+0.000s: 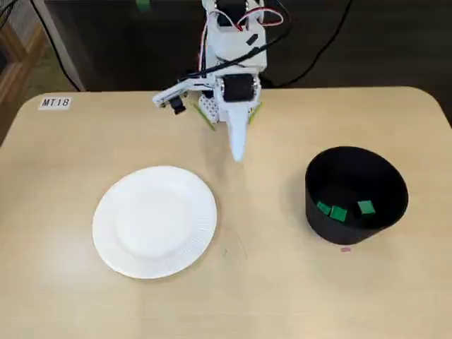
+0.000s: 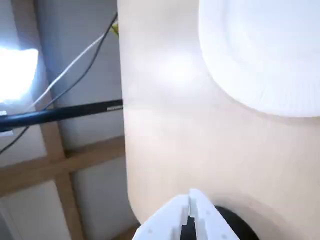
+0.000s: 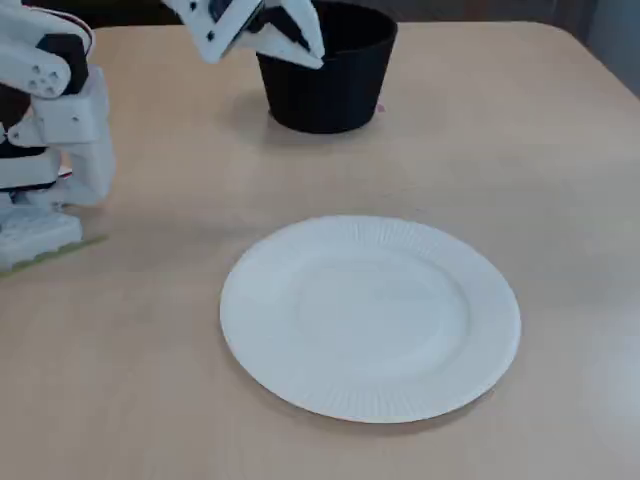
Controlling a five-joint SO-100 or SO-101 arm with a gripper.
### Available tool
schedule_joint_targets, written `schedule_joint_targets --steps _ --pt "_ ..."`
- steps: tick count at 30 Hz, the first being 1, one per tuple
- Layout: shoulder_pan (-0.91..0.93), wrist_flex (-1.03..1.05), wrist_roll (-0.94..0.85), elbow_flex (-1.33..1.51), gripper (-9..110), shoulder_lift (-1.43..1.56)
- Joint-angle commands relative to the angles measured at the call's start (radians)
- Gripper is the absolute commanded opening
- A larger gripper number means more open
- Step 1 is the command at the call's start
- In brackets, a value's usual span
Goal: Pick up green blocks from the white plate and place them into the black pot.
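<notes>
— Green blocks (image 1: 339, 214): where are they?
— Three lie inside the black pot (image 1: 316, 222), which stands to the right of the claw (image 1: 238, 152) in a fixed view.
— And the claw itself?
— Clenched, fingertips pressed together with nothing between them, above the desk (image 1: 282, 296). The white plate (image 1: 155, 220) sits to its left, nearer the camera.

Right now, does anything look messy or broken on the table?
Nothing much. The white plate lies flat and bare, the black pot stands upright with three green blocks inside. Only a tiny pink speck lies beside it.
</notes>
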Motion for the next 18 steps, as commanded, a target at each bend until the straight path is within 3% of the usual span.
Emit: schedule_joint_targets --steps 1,9,18 --pt "0.018 -0.034 0.018 0.144 -2 0.155" --pt "0.028 -0.008 0.018 0.425 -2 0.483" --pt "0.025 -0.008 -0.005 0.572 -2 0.483"
